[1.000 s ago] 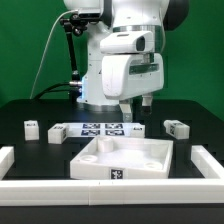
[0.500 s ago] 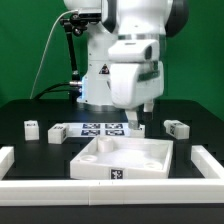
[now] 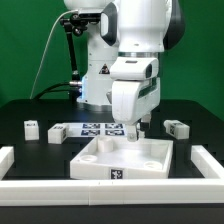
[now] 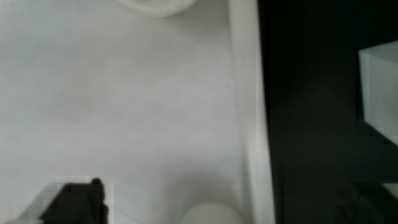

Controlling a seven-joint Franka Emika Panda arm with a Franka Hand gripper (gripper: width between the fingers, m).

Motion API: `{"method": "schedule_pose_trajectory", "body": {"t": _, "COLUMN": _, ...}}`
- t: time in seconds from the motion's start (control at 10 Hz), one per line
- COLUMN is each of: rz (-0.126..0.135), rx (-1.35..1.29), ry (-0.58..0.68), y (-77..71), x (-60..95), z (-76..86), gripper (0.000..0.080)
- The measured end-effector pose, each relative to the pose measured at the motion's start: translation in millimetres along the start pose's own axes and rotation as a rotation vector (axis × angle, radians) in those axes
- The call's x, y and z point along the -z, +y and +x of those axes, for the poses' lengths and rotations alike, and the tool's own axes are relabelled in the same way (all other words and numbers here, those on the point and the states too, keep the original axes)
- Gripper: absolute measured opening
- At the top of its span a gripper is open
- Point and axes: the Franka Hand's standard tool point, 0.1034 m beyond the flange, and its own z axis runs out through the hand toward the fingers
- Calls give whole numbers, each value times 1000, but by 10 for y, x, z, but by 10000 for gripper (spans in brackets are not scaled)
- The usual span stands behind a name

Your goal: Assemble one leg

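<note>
Three small white legs with tags lie on the black table: two at the exterior view's left [image 3: 31, 126] [image 3: 57, 133] and one at its right [image 3: 177, 127]. My gripper [image 3: 136, 128] hangs low over the middle of the far edge of the large white tray-like piece [image 3: 150, 158]. It holds nothing. In the wrist view the gripper [image 4: 228, 205] is open, and its dark fingertips [image 4: 71, 202] straddle the tray-like piece's edge [image 4: 246, 110]. A blurred white block [image 4: 379, 85] lies on the black table beside it; I cannot tell whether it is a leg.
The marker board [image 3: 100, 128] lies behind the tray-like piece, partly hidden by the arm. Low white walls stand at the left [image 3: 6, 156], the right [image 3: 212, 160] and the front [image 3: 110, 189] of the table.
The arm has come down and forward toward the middle of the tray-like piece's far edge. The legs and the tray-like piece have not moved.
</note>
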Motion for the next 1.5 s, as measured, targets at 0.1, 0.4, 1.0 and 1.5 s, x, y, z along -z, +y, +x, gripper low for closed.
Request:
{"method": "schedule_pose_trajectory", "body": {"t": 0.1, "rz": 0, "rx": 0, "ry": 0, "y": -2, "x": -3, "z": 0, "gripper": 650}}
{"method": "schedule_pose_trajectory", "body": {"t": 0.4, "rz": 30, "rx": 41, "ry": -10, "y": -87, "x": -188, "z": -21, "gripper": 650}}
{"method": "schedule_pose_trajectory", "body": {"t": 1.0, "rz": 57, "rx": 32, "ry": -22, "y": -121, "x": -307, "z": -64, "gripper": 637}}
{"method": "schedule_pose_trajectory", "body": {"t": 1.5, "rz": 57, "rx": 31, "ry": -23, "y": -121, "x": -308, "z": -67, "gripper": 57}}
